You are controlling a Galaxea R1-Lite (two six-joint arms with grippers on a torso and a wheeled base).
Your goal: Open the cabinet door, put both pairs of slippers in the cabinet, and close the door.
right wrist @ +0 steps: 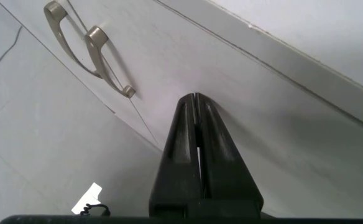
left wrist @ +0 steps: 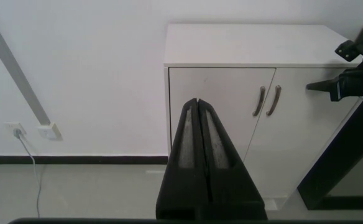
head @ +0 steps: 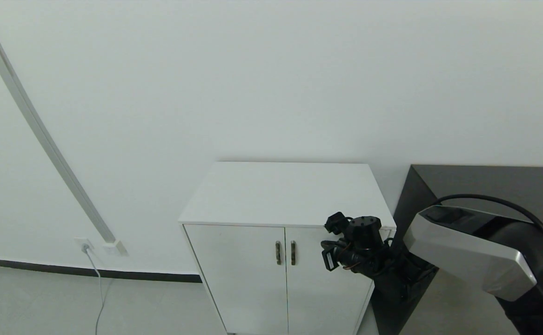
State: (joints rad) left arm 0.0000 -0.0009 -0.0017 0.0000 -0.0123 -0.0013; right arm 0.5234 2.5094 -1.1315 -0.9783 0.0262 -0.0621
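— From the head view, where does the cabinet (head: 280, 195) stand?

— Back against the wall (head: 271, 83), both doors (head: 238, 274) shut, the two handles (head: 278, 252) side by side at the middle seam. A dark table (head: 485, 181) sits just beside its right edge, so that side is tight. On the robot's left there is bare floor (head: 150, 307), with a socket (head: 83, 244) low on the wall, a cable (head: 100, 288) hanging from it, and a slanted strip (head: 43, 135) running up the wall.

— And the right gripper (head: 327, 257)?

— In front of the right-hand door, near its top edge and just beside the handles, not touching them.

— The left wrist view?

— The left gripper (left wrist: 197, 106) has its fingers pressed together with nothing between them, well apart from the cabinet (left wrist: 231, 46), level with the left door. Farther off, the right gripper (left wrist: 318, 87) points towards the handles (left wrist: 266, 101). Open floor (left wrist: 94, 186) lies on the socket (left wrist: 15, 128) side.

— The right wrist view?

— The right gripper (right wrist: 196, 102) is closed too, holding nothing, tips near the door (right wrist: 243, 87) below the cabinet's top edge. Whether they touch, I can't tell. Both handles (right wrist: 110, 62) sit close by, with floor (right wrist: 38, 149) below.
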